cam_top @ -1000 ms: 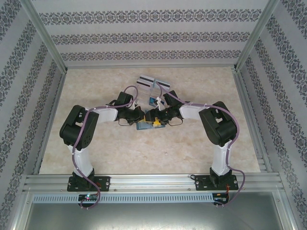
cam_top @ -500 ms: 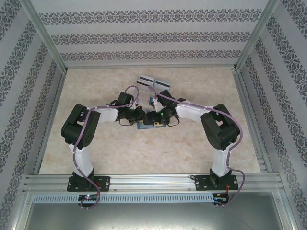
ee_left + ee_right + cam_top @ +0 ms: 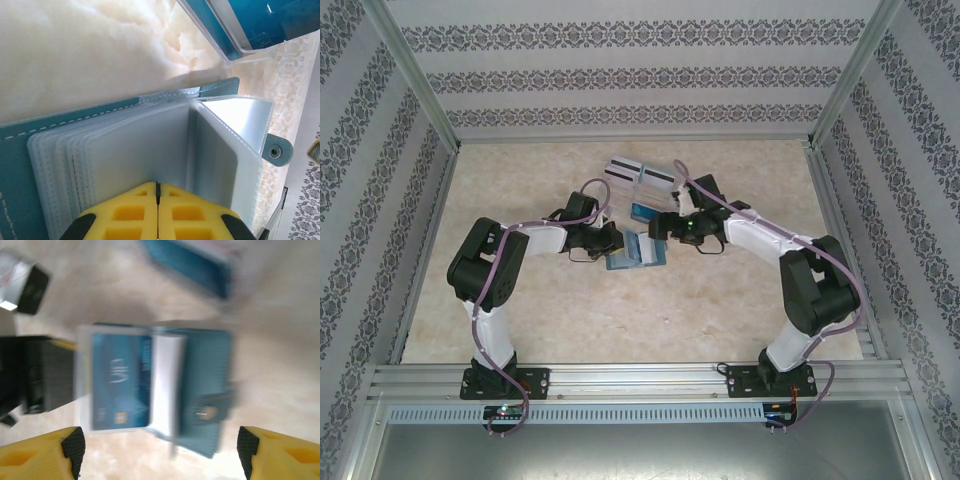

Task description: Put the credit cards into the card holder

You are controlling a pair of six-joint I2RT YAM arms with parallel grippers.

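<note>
The teal card holder lies open in the middle of the table. In the left wrist view its clear sleeves fan out over the teal cover. My left gripper is shut on the sleeves at the holder's left edge. A blue credit card sits in a sleeve of the card holder, beside its snap strap. My right gripper hangs open above and clear of the holder, holding nothing. More credit cards, blue and white with a black stripe, lie beyond.
A clear compartmented tray with the remaining cards stands just beyond the holder; its near corner shows in the left wrist view. Aluminium frame posts and patterned walls bound the table on three sides.
My right gripper has pulled back from the holder toward the far right, and its arm has swung outward. The blue card stays in the sleeve. The left gripper has not moved.
</note>
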